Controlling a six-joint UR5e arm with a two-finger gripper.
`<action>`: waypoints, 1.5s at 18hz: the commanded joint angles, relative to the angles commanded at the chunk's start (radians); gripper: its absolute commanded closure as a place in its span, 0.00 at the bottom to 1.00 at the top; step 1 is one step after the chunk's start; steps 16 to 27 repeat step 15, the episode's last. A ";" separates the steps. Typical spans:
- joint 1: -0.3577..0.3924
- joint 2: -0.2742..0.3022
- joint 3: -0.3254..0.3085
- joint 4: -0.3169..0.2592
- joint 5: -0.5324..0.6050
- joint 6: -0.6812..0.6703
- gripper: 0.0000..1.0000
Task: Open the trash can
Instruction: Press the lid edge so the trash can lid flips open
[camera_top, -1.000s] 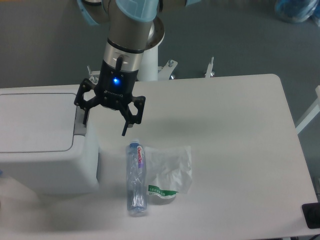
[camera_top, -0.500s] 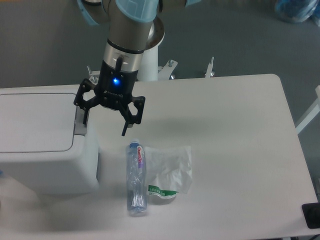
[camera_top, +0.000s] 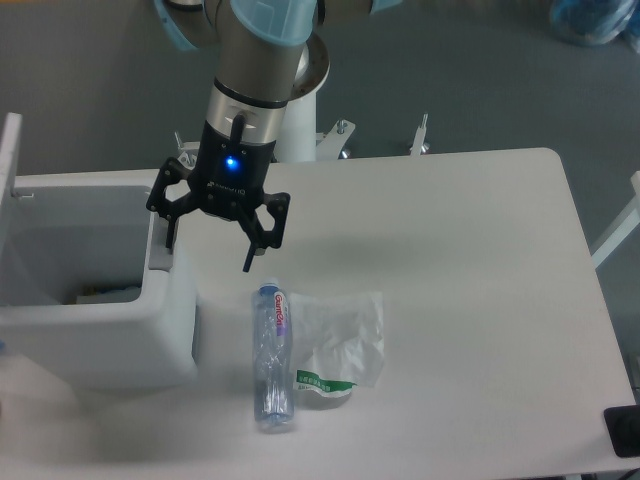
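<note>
The trash can (camera_top: 120, 345) is a large white boxy bin at the left of the table. Its lid (camera_top: 10, 150) stands upright at the far left edge, and the inside shows, with something lying at the bottom. The grey push tab (camera_top: 160, 255) is on the bin's right rim. My gripper (camera_top: 208, 258) is open, pointing down, with its left finger on or just above the tab and its right finger hanging over the table beside the bin. It holds nothing.
A clear plastic bottle (camera_top: 271, 355) lies on the white table (camera_top: 470, 300) just right of the bin. A clear plastic bag with green print (camera_top: 340, 345) lies against it. The robot's base (camera_top: 300, 130) stands behind the table.
The trash can's lid has swung up from flat and shut to upright at the left. My gripper has not visibly moved.
</note>
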 joint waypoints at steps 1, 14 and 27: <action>-0.002 0.002 0.015 0.000 -0.002 -0.003 0.00; 0.052 -0.005 0.086 0.005 0.175 0.248 0.00; 0.054 -0.006 0.091 0.002 0.187 0.251 0.00</action>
